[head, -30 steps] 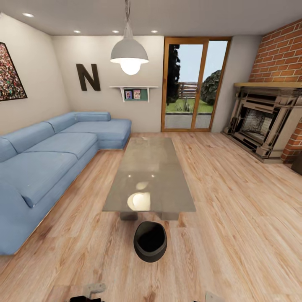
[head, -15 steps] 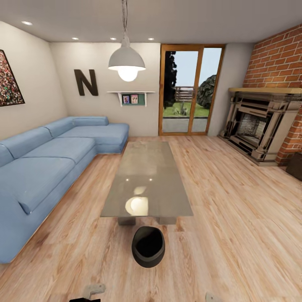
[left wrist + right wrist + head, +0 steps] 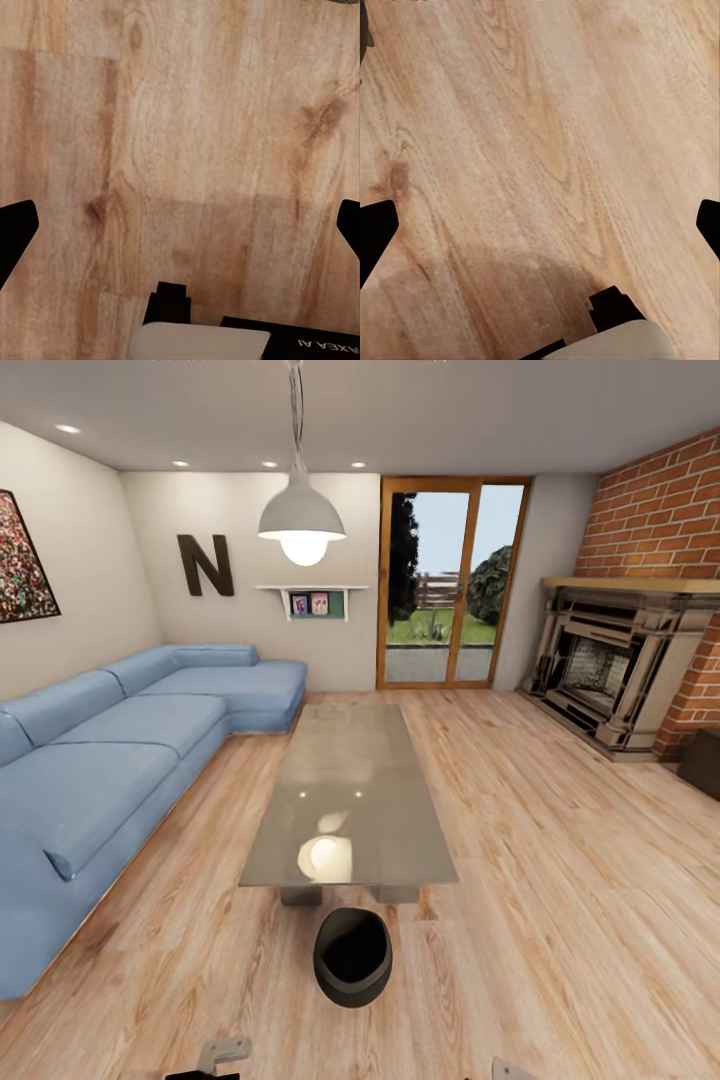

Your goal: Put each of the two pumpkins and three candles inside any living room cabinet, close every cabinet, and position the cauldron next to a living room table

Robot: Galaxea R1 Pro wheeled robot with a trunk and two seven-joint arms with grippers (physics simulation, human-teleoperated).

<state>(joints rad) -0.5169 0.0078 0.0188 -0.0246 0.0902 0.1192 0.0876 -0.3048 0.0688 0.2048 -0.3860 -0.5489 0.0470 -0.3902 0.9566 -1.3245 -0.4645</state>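
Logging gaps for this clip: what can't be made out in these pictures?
- Cabinet: head view, cut off by the right edge; drawers can't be judged.
- Cauldron: head view, dark inside; contents unreadable.
- Shelf pictures: head view, too small.
- Left end effector and right end effector: wrist views, fingers cropped at both side edges, spread over bare floor.

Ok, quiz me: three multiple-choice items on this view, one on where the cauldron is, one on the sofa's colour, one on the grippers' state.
1. Where is the cauldron?
A. on the sofa
B. on the floor at the table's near end
C. inside the fireplace

2. What colour is the sofa?
A. blue
B. red
C. green

3. What do the grippers hold?
A. a pumpkin each
B. the cauldron
C. nothing

Answers:
1 B: it sits on the floor just before the table.
2 A: its cushions are blue.
3 C: left gripper and right gripper are spread wide over bare boards.
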